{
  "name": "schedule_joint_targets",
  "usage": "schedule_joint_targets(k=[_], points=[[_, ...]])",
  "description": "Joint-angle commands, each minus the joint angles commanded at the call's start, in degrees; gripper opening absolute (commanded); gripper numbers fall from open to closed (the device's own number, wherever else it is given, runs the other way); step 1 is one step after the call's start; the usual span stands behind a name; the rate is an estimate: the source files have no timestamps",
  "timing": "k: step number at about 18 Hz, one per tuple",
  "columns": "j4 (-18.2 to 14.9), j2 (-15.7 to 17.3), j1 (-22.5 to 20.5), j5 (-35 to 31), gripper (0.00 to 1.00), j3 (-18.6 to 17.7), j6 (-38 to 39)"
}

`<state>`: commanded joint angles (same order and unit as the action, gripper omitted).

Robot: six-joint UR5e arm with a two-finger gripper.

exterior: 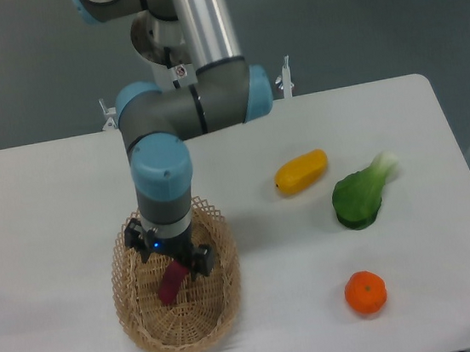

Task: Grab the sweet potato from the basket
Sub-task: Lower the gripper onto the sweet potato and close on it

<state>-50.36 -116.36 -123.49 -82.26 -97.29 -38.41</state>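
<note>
The sweet potato is a small, smooth, magenta-purple tuber lying inside the basket, near its middle, tilted on a diagonal — lower end toward the front-left. Only its lower part shows (the upper end is hidden). The basket is an oval of light tan woven straw with an open lattice rim, sitting upright on the white tabletop's left-front part.

Tan woven basket, magenta sweet potato, yellow vegetable, green bok choy, orange mandarin
</note>
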Motion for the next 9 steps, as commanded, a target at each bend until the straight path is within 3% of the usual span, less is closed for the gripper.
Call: schedule_joint_targets(k=[9], points=[[0.1,-2.1,0.2,-2.1,1.00,0.0,-0.1]])
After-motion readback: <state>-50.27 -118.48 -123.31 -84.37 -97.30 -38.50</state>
